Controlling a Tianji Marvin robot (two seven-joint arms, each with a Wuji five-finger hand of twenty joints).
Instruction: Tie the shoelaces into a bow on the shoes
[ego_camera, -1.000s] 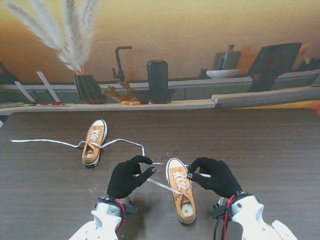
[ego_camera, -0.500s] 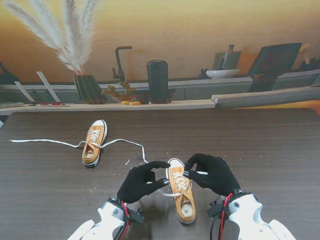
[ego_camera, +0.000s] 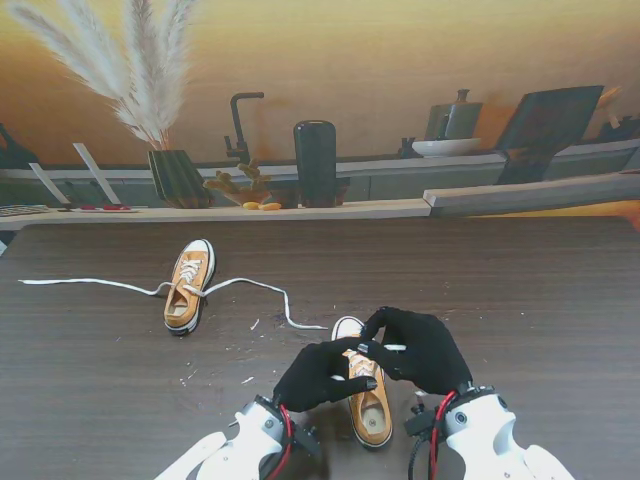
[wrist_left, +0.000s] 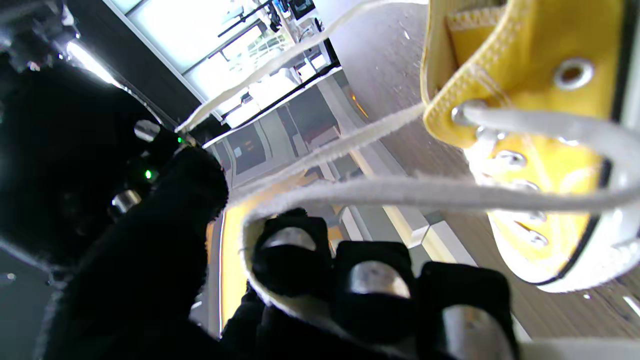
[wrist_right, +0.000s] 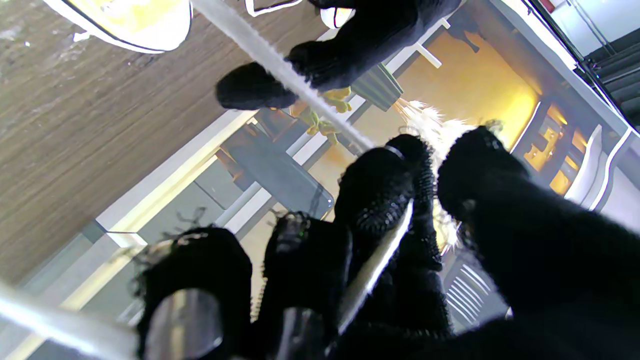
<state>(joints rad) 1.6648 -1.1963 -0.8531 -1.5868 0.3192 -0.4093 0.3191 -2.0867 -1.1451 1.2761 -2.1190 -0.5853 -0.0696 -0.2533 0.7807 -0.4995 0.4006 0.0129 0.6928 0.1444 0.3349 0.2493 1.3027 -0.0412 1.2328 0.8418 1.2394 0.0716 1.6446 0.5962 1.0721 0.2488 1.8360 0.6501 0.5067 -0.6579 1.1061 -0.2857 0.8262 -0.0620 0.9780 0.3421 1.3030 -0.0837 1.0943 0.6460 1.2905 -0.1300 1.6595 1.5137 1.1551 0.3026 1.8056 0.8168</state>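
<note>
Black-gloved and curled, the left hand (ego_camera: 325, 375) is reaching in from the lower left over the near shoe (ego_camera: 366, 395), its fingers (wrist_left: 295, 260) hooking a loop of white lace (wrist_left: 400, 192) that is running out of the top eyelets. The right hand (ego_camera: 420, 350) is hovering just beside it on the right, thumb and forefinger pinching another stretch of the same lace (wrist_right: 375, 265), which is passing between the fingertips (wrist_right: 380, 195) and stretching taut toward the left hand. Both hands are closing on lace, almost touching each other over the shoe's tongue.

That near shoe is lying on the dark wood-grain table (ego_camera: 540, 290), a yellow canvas low-top with a white rubber toe cap, white sole edging and metal eyelets (wrist_left: 572, 75). Its long axis is running nearly straight away from me, toe pointing toward the far edge, heel opening nearest me.

Farther off and to the left, the second shoe (ego_camera: 189, 285) of the same kind is sitting upright, toe also pointing away and leaning slightly right. Its untied lace ends (ego_camera: 90, 284) are trailing flat across the table, one far out to the left, the other curving right toward the near shoe.
</note>
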